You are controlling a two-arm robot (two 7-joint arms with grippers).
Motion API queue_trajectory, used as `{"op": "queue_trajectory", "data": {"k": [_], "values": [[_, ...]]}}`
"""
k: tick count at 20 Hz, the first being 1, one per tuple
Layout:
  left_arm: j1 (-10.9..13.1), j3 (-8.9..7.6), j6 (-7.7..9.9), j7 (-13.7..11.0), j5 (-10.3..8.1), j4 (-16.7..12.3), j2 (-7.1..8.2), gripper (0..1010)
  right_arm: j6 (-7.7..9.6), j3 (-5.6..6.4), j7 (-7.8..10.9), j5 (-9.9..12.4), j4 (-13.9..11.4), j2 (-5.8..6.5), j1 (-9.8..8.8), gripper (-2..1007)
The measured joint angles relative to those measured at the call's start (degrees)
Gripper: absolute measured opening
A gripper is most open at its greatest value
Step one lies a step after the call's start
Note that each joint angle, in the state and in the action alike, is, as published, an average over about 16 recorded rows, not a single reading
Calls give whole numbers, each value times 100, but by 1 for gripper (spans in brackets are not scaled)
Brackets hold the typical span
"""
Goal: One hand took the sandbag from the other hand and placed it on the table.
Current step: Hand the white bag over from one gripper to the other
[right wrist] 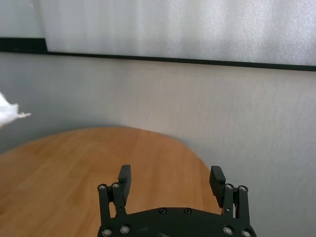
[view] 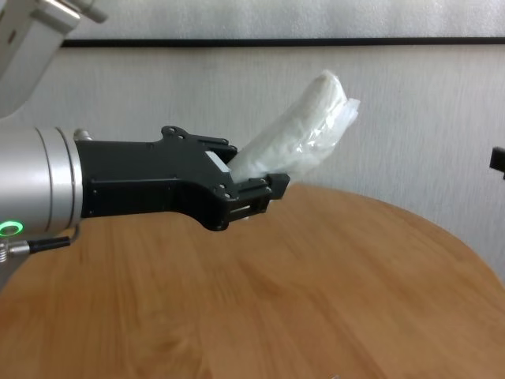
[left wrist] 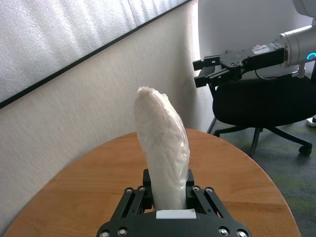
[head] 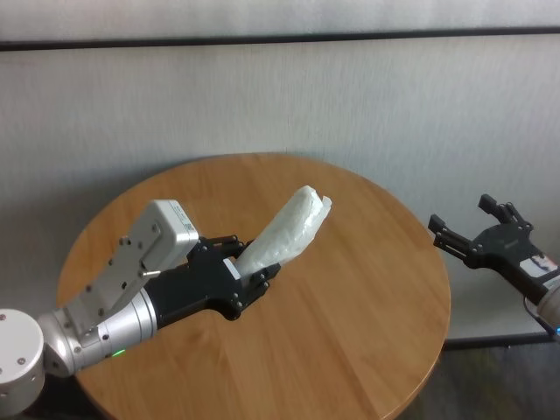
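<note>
The sandbag [head: 287, 229] is up in the air above the table [head: 350, 315], clamped at its lower end between the 2 fingers of the left gripper [head: 249, 271] and angling up and away over the middle of the wood. Off past the table's right edge, the right gripper [head: 477, 229] hangs with its fingers spread wide, holding nothing, well apart from the bag.
</note>
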Motion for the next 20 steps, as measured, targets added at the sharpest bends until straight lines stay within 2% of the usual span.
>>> {"op": "queue_trajectory", "data": {"k": [4, 8, 14, 20], "values": [[0, 0, 0, 0, 0, 0, 0, 374, 343, 178, 350, 509, -193, 54, -72, 1001], [0, 0, 0, 0, 0, 0, 0, 374, 814, 301, 589, 993, -386, 108, -97, 1001], [0, 0, 0, 0, 0, 0, 0, 374, 1545, 398, 774, 1621, -678, 184, -78, 1001], [1, 0, 0, 0, 0, 0, 0, 374, 2058, 403, 841, 2080, -874, 257, 20, 1001]]}}
